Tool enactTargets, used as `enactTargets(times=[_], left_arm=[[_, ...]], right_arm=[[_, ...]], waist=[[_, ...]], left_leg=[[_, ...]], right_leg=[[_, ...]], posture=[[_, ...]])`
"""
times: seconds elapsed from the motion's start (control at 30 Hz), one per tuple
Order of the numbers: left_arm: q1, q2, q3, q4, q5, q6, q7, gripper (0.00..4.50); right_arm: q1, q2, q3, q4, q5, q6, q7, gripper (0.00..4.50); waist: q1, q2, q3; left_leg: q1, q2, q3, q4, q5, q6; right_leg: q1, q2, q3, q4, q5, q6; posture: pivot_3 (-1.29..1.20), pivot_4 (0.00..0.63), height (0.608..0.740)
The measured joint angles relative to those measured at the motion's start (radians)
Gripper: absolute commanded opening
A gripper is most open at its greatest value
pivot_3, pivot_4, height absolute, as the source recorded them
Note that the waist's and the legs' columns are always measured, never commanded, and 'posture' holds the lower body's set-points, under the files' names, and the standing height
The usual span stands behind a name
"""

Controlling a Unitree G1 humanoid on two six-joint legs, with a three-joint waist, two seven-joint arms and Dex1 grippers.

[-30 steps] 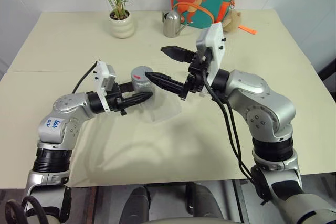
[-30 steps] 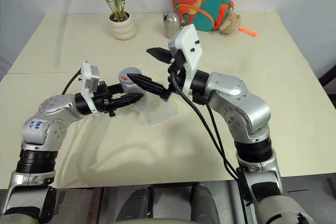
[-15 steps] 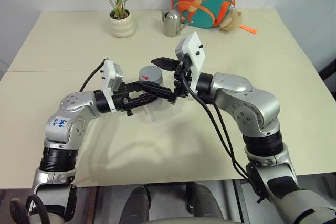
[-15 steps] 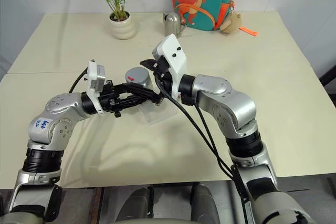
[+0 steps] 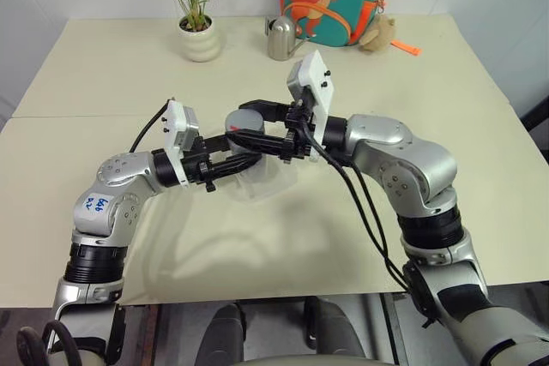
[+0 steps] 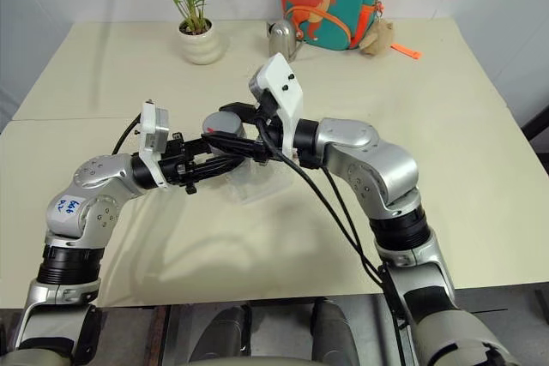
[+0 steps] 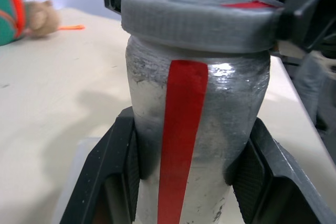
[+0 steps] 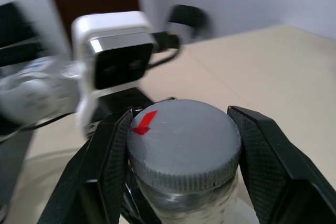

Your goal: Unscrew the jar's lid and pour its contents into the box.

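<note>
Both claws pinching: left gripper (image 7: 186, 182) on jar (image 7: 194, 145), right gripper (image 8: 181, 156) on lid (image 8: 184, 140); lid to be twisted w/ jar kept upright over box (image 5: 270, 182).

Bright, even light is falling from above, casting soft shadows on the table (image 5: 283, 237) beneath both arms. Behind the right gripper (image 8: 181, 145), the background is blurring; glare is glinting off the jar (image 7: 210, 124).
</note>
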Motion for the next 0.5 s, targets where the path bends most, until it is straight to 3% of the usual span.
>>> enactTargets(times=[0.23,0.5], left_arm=[[-0.104,0.01,-0.014,0.006,-0.066,0.0,-0.182,1.88],[-0.083,0.01,-0.018,0.003,-0.083,-0.001,-0.242,1.88]], right_arm=[[-0.196,-0.081,-0.008,0.159,0.079,0.012,0.36,2.55],[-0.22,-0.069,0.016,0.192,0.08,0.04,0.448,2.55]], waist=[[-0.007,0.0,0.0],[-0.021,0.0,0.0]], left_leg=[[0.001,0.001,0.001,0.0,0.0,0.0],[0.0,0.002,0.002,0.001,0.001,-0.001]], right_leg=[[0.0,0.001,0.002,0.0,0.0,0.001],[-0.001,0.002,0.002,0.0,0.0,0.0]], posture=[[0.0,0.15,0.74],[0.0,0.15,0.74]])
